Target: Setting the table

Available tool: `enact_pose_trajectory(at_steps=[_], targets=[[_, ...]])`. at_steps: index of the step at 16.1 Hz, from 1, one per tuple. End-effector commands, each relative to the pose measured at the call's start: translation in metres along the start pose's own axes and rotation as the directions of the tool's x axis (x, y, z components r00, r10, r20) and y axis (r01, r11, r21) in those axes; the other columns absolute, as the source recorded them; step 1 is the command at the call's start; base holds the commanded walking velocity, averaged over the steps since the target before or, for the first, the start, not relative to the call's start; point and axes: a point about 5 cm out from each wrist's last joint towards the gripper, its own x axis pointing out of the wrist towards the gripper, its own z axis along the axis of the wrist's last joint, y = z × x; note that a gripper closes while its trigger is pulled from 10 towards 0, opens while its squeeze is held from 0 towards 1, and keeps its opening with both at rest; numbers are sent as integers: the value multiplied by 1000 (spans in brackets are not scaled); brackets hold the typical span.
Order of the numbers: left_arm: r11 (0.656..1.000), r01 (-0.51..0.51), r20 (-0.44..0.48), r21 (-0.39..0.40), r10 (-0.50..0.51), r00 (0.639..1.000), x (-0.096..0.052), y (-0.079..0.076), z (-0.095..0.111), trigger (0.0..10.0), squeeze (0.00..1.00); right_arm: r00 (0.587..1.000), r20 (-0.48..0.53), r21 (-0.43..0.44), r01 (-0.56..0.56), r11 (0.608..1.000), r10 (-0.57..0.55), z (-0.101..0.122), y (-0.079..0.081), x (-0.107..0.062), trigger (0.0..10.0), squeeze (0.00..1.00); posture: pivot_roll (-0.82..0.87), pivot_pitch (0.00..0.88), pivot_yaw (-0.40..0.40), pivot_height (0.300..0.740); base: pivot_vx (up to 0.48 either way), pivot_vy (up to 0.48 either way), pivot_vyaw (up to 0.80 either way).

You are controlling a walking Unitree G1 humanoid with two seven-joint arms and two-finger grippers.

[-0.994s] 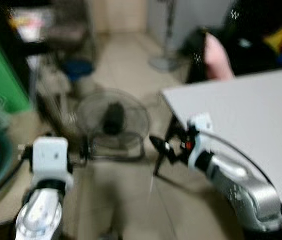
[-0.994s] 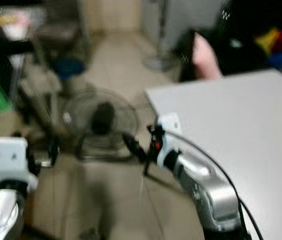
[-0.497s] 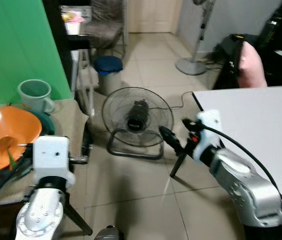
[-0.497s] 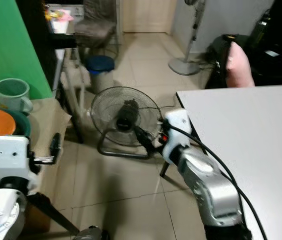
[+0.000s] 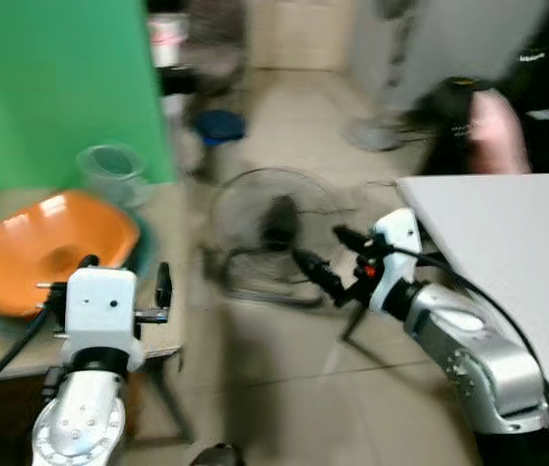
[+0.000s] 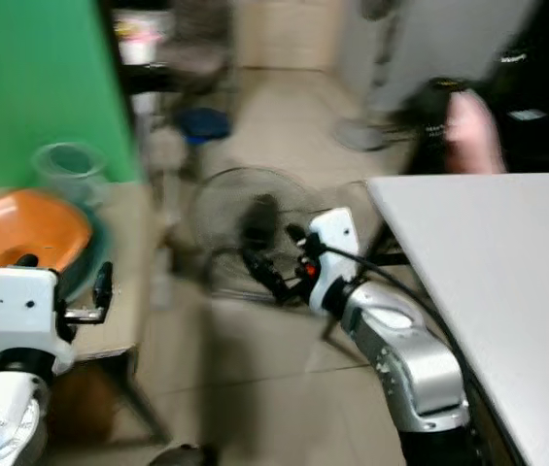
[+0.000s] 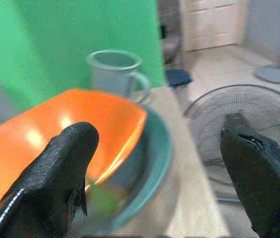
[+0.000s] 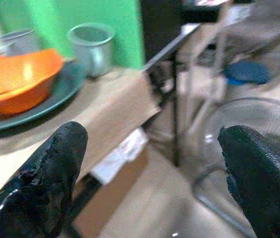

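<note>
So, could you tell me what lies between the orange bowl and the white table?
In the left eye view, a floor fan stands on the tiled floor between the orange bowl and the white table.

Motion blur smears the floor fan (image 5: 276, 233). The orange bowl (image 7: 55, 144) hides most of the teal plate (image 7: 154, 153) beneath it.

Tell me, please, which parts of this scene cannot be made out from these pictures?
- Inside of the orange bowl: left wrist view, partly covered by a black finger; a green smear over the plate, outside the bowl, is too blurred to name.
- Teal plate under it: mostly hidden by the bowl.
- Inside of the cup: hidden by its wall.
- Floor fan: motion blur in the eye views.
- White table: cut off by the frame edge.
</note>
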Motion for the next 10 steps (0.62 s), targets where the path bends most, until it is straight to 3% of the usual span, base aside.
enact_pose_trajectory(at_steps=[1, 2, 3, 8, 9, 10], targets=[[1000, -5, 7, 2, 5, 1000, -1, 0, 2, 10000, 0, 1000, 9, 10, 5, 1000, -5, 1, -3, -1, 10000, 0, 32, 30, -43, 740, 0, -480, 800], [999, -16, 3, -36, 17, 1000, 0, 1, 2, 10000, 0, 998, 25, 57, 48, 997, -49, 2, -8, -1, 10000, 0, 32, 28, -44, 740, 0, 0, 0], [998, -25, -2, -50, 25, 1000, 0, 2, 2, 10000, 0, 996, 8, 51, 84, 995, -85, 1, -11, 0, 10000, 0, 32, 26, -44, 740, 0, 0, 0], [999, -42, 7, -3, 42, 999, 4, 14, 3, 10000, 0, 976, -18, 107, 219, 970, -219, -5, -18, 0, 10000, 0, 33, 33, -49, 740, 0, 480, 0], [999, -42, 12, 17, 42, 999, 6, 20, 4, 10000, 0, 959, -111, 125, 275, 953, -262, -10, -21, 3, 10000, 0, 22, 39, -44, 740, 0, 480, 0], [999, -45, 14, 22, 44, 999, 8, 23, 4, 10000, 0, 958, -73, 105, 283, 953, -276, -6, -22, 3, 10000, 0, 20, 41, -42, 740, 0, 480, 0]])
